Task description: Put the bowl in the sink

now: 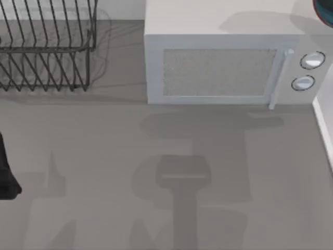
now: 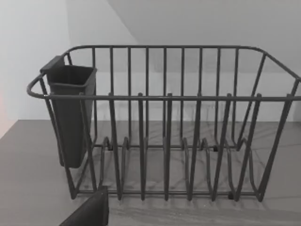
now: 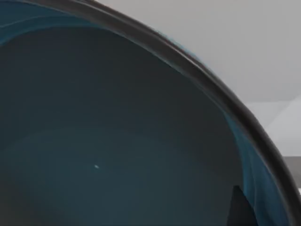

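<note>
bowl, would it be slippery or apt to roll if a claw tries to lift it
The bowl looks glossy inside, so pads would probably slip on it. Its wall is deep and curved, so a push might rock or tip it. It seems stiff under its thin dark rim, likely holding its shape.

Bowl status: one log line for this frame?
bowl: top view's far right corner, by the microwave | right wrist view: close on its inside | left arm: parked at left edge, facing dish rack
</note>
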`<act>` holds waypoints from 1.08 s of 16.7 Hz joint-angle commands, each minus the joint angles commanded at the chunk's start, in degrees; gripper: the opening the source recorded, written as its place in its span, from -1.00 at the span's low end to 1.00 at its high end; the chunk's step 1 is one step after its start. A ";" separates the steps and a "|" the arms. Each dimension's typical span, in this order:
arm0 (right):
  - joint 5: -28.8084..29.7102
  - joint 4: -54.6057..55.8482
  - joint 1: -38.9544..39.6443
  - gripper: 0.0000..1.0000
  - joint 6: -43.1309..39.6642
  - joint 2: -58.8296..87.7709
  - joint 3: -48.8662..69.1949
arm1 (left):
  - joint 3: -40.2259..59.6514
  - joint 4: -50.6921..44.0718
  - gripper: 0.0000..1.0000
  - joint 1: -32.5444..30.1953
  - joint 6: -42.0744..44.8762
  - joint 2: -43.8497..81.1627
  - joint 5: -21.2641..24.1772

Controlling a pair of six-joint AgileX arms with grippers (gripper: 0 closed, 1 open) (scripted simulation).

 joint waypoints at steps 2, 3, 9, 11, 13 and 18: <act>-2.63 11.28 -5.51 -1.00 -1.67 -0.30 -7.07 | 0.00 0.00 1.00 0.00 0.00 0.00 0.00; -3.89 16.55 -8.12 -1.00 -2.33 -0.53 -10.37 | 0.00 0.00 1.00 0.00 0.00 0.00 0.00; -9.71 37.75 -19.78 -1.00 -4.11 -2.44 -24.14 | 0.00 0.00 1.00 0.00 0.00 0.00 0.00; -10.46 39.98 -21.17 -1.00 -4.15 -2.88 -25.84 | 0.00 0.00 1.00 0.00 0.00 0.00 0.00; -10.54 40.22 -21.32 -1.00 -4.14 -2.93 -26.02 | 0.00 0.00 1.00 0.00 0.00 0.00 0.00; -10.51 40.90 -21.09 -1.00 -4.09 -1.81 -25.95 | 0.00 0.00 1.00 0.00 0.00 0.00 0.00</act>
